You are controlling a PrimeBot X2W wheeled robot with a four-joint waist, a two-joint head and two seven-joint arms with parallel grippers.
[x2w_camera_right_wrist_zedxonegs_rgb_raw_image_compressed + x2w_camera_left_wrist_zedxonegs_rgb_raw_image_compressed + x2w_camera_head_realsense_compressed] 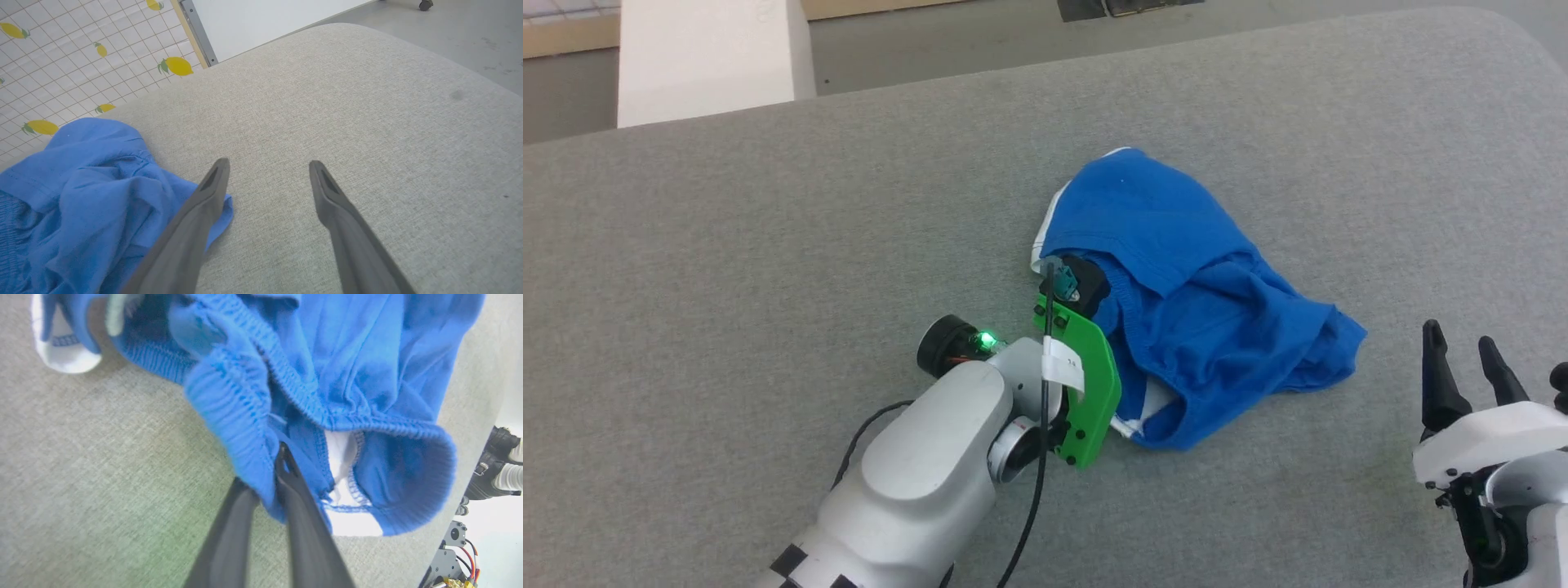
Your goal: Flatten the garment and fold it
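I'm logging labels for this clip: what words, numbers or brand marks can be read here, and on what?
No text can be read for certain.
White tag on the black cable: a small dark mark, too small to read.
Garment: no label or brand visible.
Lemon-print sheet: pattern only, no words.

Lab-like room; grey padded table (768,245); bare floor (470,32); lemon-print tiling (61,49).

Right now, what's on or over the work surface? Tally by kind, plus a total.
Garment, blue shorts with white trim: 1
Grippers: 2 (left gripper shut on the garment's waistband, right gripper open, beside the garment)
Grey padded surface: 1
Total: 4
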